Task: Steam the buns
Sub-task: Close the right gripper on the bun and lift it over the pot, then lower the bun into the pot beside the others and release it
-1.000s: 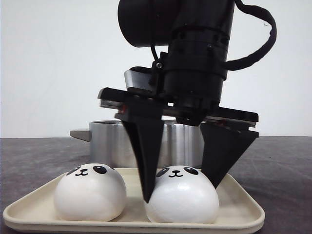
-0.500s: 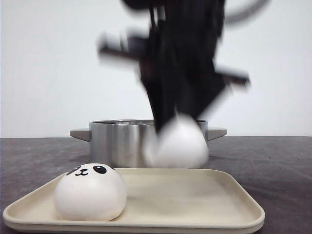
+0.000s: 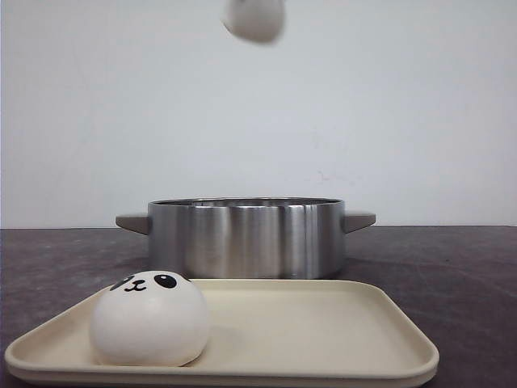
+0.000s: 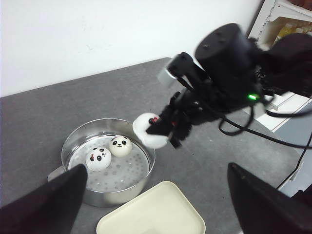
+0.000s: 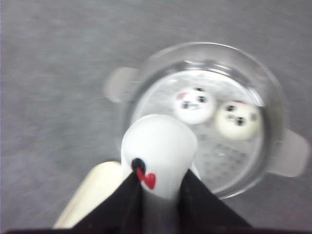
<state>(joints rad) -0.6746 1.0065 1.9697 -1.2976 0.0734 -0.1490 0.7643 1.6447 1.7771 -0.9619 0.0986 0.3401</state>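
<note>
Your right gripper (image 5: pixel 158 192) has lifted a bun (image 5: pixel 158 161) off the tray (image 3: pixel 323 323), clamped on it high above the pot (image 3: pixel 246 238). You're mid-transfer: next, lower it beside the two buns (image 4: pixel 109 152) inside. Your left gripper (image 4: pixel 156 204) hangs spread and empty.

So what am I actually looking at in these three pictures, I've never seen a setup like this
It is a two-armed robot moving toy-like panda buns into a steamer. The front picture looks forward across the table: a steel pot, a cream tray holding one bun. The other two pictures come from cameras on each wrist. The left wrist camera shows the right gripper carrying a bun above the pot, where two buns already sit. The left gripper is open and holds nothing.
</note>
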